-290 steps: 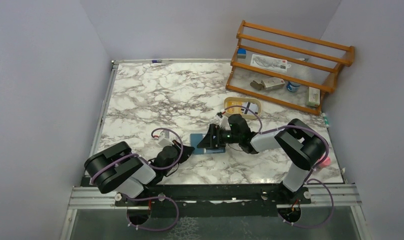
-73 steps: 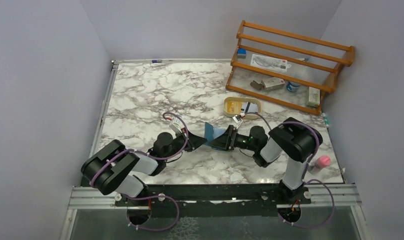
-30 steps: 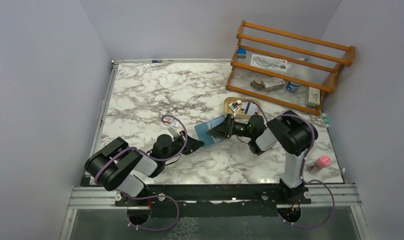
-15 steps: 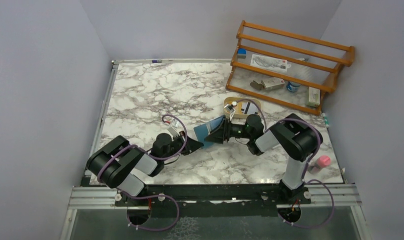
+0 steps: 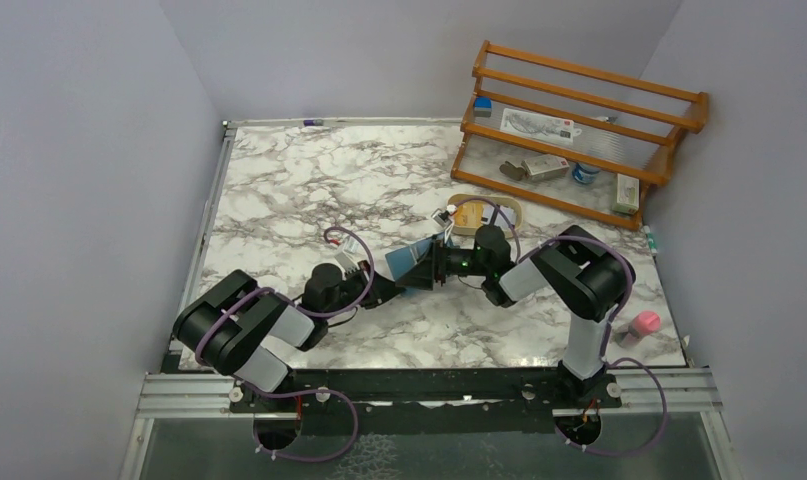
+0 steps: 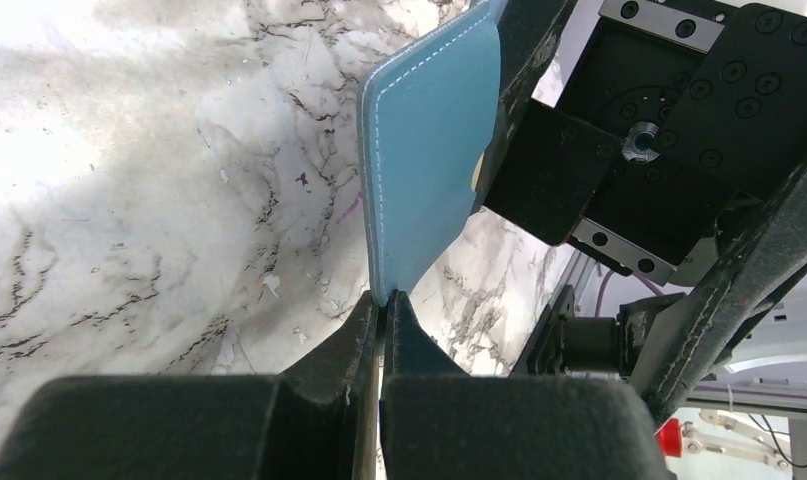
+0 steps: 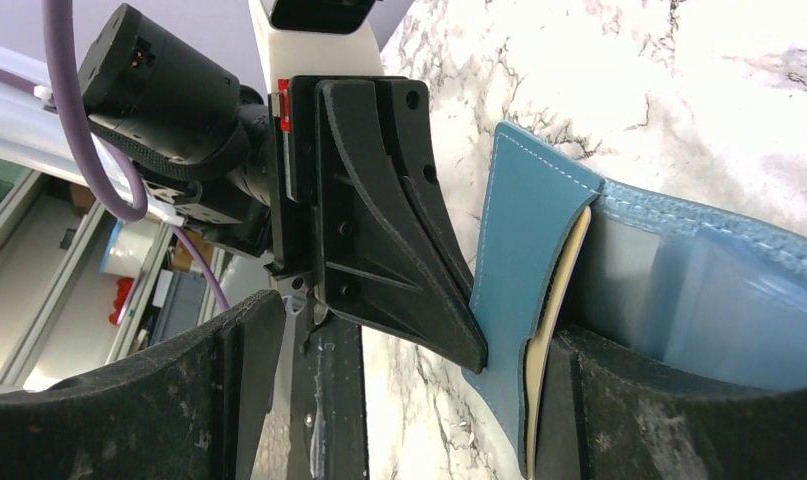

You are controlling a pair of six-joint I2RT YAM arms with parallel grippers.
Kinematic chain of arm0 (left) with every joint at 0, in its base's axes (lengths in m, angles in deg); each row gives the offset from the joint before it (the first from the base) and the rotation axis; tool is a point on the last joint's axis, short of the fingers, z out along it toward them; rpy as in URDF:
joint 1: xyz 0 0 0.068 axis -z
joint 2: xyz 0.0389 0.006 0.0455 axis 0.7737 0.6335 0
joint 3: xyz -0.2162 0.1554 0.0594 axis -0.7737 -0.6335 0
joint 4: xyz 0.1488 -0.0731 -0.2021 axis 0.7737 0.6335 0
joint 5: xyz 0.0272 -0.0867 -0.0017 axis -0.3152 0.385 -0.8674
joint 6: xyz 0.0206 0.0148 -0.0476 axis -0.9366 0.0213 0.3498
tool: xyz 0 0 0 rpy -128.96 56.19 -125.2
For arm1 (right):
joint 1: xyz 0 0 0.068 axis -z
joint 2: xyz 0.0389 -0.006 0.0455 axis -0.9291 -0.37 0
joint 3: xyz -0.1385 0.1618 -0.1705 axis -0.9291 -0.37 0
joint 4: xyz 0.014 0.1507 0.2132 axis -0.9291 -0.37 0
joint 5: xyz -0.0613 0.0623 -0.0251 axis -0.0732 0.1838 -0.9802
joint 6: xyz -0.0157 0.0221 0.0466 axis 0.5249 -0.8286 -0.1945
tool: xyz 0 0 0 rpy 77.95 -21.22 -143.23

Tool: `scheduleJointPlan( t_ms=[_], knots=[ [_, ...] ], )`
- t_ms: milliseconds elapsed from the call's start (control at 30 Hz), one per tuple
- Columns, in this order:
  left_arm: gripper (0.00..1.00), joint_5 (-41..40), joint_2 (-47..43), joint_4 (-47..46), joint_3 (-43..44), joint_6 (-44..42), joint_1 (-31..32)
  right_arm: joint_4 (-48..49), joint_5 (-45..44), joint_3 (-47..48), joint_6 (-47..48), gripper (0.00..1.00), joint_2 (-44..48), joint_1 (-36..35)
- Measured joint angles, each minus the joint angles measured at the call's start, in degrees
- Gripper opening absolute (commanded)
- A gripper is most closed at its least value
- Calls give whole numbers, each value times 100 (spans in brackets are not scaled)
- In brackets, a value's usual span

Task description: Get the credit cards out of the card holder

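The teal card holder (image 5: 411, 258) stands tilted off the table between my two grippers. My left gripper (image 5: 389, 288) is shut on its lower edge, as the left wrist view (image 6: 384, 300) shows below the holder's blue outside (image 6: 429, 170). My right gripper (image 5: 434, 268) is open around one flap (image 7: 524, 250); its jaws (image 7: 419, 325) stand wide apart, the right one against the flap's inner side. A thin cream edge (image 7: 557, 290) shows inside the flap; I cannot tell if it is a card. A yellow-orange card (image 5: 468, 214) lies in the tan tray (image 5: 516, 207).
A wooden rack (image 5: 579, 130) with small items stands at the back right. A pink object (image 5: 644, 323) sits by the right edge. My right arm crosses over part of the tray.
My right gripper has moved left, closer to the left gripper, and the holder between them has shifted slightly left. The left gripper keeps its hold.
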Motion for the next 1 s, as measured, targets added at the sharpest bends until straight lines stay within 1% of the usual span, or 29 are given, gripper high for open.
scheduleJointPlan(
  t_ms=[233,467,567,900,1000],
  knots=[
    [0,76,44,37,-7,7,-35,-286,-9,31,35,82,22,-35],
    [0,153,48,-24,-57,17,-37,-1228,-4,111,271,82,420,-83],
    [0,170,68,-96,-59,24,-39,-1488,0,160,313,82,518,-74],
    [0,295,168,-367,-59,44,-52,-1620,411,157,175,81,614,232],
    [0,321,234,-398,-59,42,-111,-1624,527,46,142,78,702,420]
  ],
)
